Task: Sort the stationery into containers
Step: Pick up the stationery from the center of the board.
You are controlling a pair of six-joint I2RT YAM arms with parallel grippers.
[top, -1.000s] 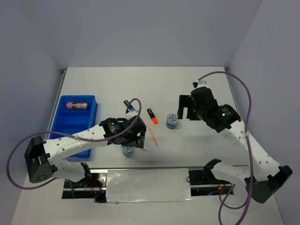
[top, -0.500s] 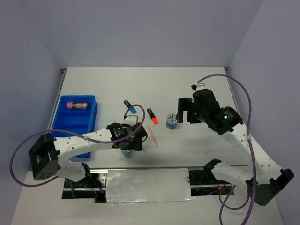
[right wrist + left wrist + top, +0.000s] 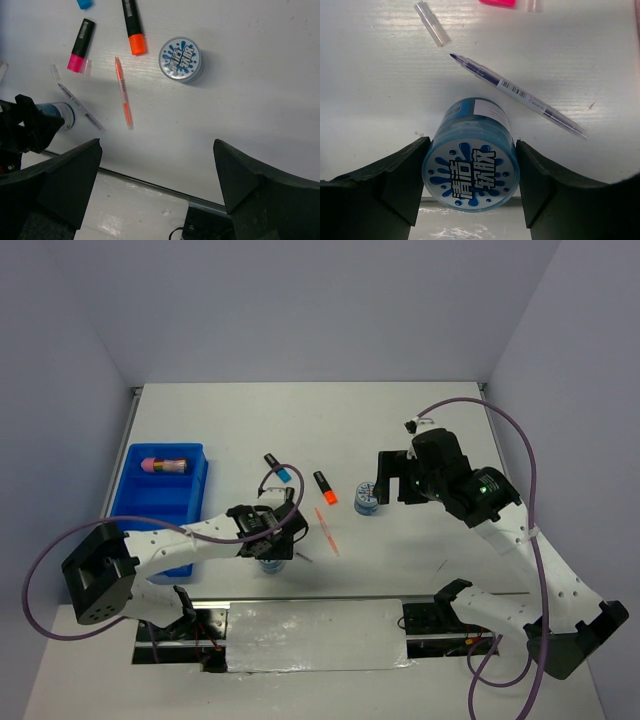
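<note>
Between jaws of left gripper, blue-white tub upright, pen just beyond.

**Bright and flat up top, murky fingers on the wrist cams**

The top view is evenly lit from overhead with no hard shadows. There's just a soft grey smudge on the white table under the left arm. The walls go a dull bluish grey. The shiny strip at the near edge throws blotchy glare.

On the left wrist cam the tub and pen are crisp. The left fingers are near-black lumps with barely any detail, and there's a bit of glare below the tub.

The right wrist cam is sharp on the table. The other tub drops a soft shadow to its right, and the right fingers are dark and fuzzy.
</note>
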